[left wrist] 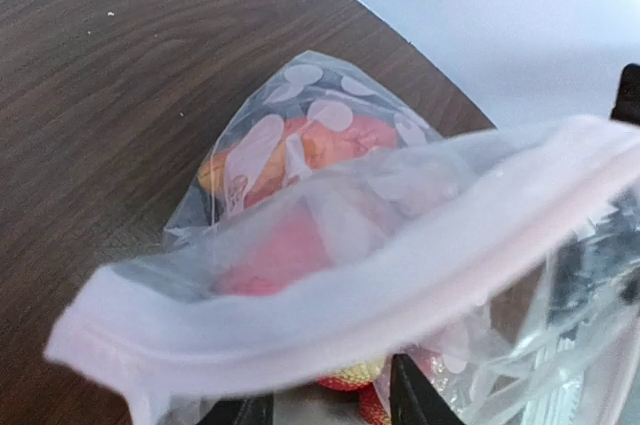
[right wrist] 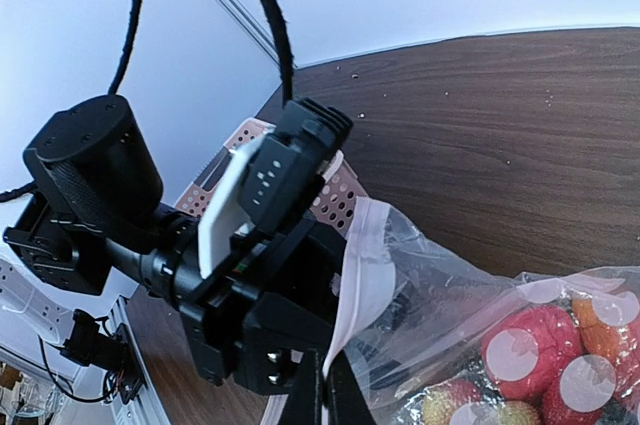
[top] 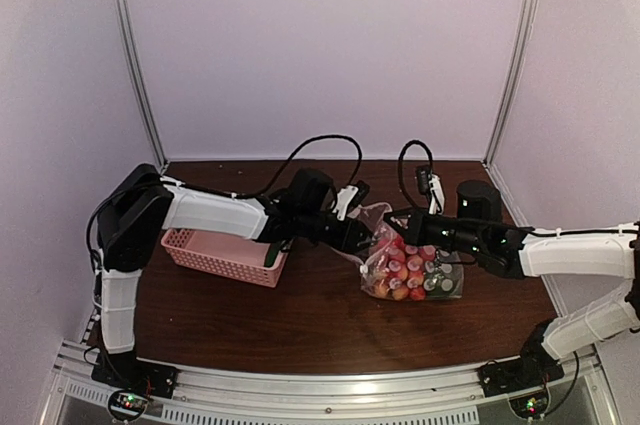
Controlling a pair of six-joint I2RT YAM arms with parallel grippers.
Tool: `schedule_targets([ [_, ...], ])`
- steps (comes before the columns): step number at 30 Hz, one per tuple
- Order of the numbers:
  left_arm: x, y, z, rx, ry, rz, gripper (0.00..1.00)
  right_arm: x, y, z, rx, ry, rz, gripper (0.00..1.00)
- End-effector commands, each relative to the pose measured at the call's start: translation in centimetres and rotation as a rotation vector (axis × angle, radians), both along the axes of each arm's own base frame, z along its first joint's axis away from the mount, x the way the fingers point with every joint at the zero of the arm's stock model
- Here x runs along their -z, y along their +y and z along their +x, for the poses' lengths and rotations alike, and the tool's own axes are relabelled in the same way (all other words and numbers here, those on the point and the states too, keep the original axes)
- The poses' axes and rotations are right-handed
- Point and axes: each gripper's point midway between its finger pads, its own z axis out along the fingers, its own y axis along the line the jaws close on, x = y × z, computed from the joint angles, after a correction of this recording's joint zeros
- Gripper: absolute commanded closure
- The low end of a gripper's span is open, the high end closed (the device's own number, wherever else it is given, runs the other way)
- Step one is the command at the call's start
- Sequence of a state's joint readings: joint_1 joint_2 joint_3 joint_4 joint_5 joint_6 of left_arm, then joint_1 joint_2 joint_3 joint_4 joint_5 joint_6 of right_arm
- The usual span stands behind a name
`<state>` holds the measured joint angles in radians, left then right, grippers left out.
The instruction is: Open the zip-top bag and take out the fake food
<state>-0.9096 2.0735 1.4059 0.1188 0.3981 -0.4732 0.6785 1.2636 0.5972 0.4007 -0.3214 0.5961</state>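
Right claw (right wrist: 322, 395) pinches zip-top bag (top: 415, 270) lip; left claw (left wrist: 325, 402) grip unclear. Hold lip still, reach left claw into the open bag for food.

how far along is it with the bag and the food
Done: nothing out yet; the fake food sits inside the zip-top bag. In hand: the right fingers pinch the white zip strip, and the left fingers are inside the bag's mouth; the zip has parted. Left: take the food out.
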Motion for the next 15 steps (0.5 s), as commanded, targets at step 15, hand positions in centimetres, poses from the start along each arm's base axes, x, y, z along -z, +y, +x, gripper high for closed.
schedule_targets([
  [15,5.1,-3.4,0.4,0.043,0.086,0.004,0.35,0.4,-0.1,0.4,0.024,-0.003,0.005,1.00],
])
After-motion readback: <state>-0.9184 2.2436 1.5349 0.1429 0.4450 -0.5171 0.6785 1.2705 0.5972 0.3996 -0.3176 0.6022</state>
